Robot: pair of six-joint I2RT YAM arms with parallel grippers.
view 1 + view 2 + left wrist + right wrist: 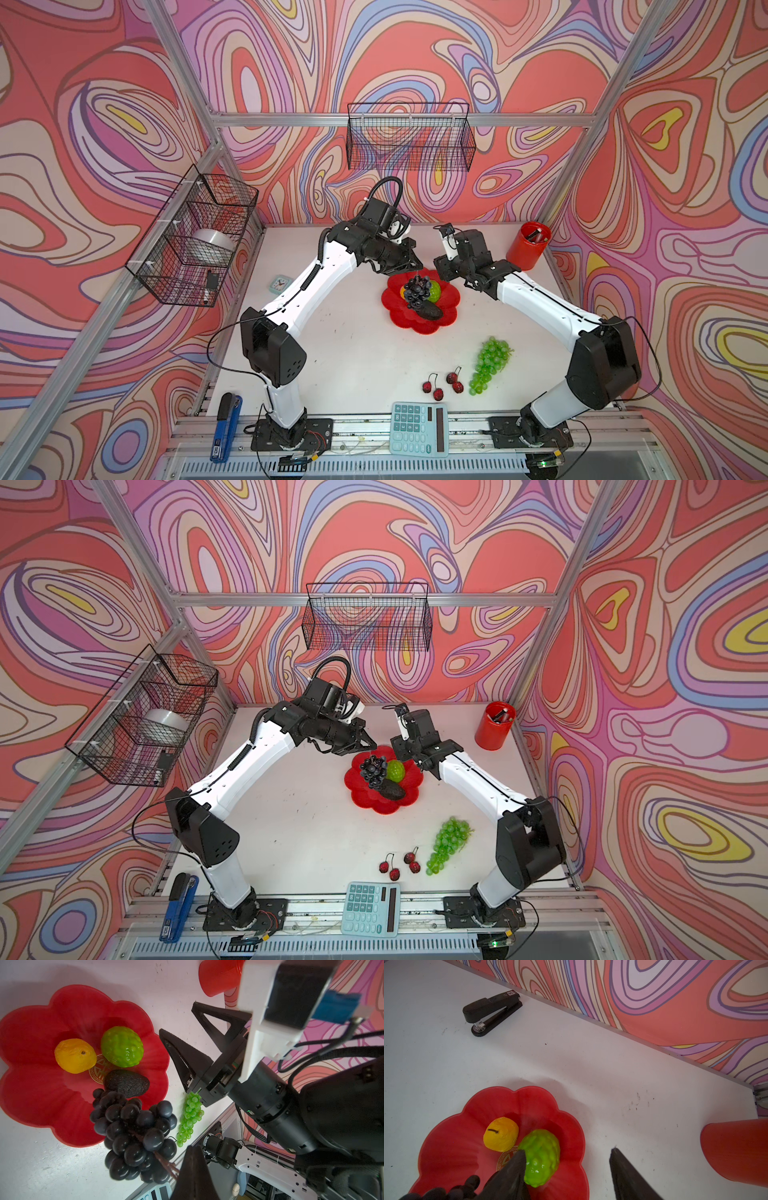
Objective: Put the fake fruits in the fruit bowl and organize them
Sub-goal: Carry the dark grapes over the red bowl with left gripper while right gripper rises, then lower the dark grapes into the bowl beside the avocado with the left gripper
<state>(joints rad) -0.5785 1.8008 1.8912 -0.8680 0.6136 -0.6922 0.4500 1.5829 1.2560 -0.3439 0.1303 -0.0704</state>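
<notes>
The left claw is clamped on the stem of the dark grapes, so the bunch hangs straight below it, over the bowl. Gripping the thin stem lets the loose cluster drape freely. I judge it is meant to go down into the free side of the dish. In the left wrist view the low end of the bunch reaches the avocado; I cannot tell whether they touch.

The right claw stands wide and holds nothing. It is at the bowl's rim, with one finger just beside the lime ball. It looks placed to steady or nudge the fruit, though that is a guess.

Below the two claws the bowl holds the yellow fruit, the lime ball and the avocado, packed close round the gold emblem.

The green grapes and berries lie on the desk, well apart from both claws and not yet in the bowl.

A red cup stands beyond the right claw, apart from it, with a few dark sticks inside. A wire basket, far out from the left claw, holds a silvery roll.
</notes>
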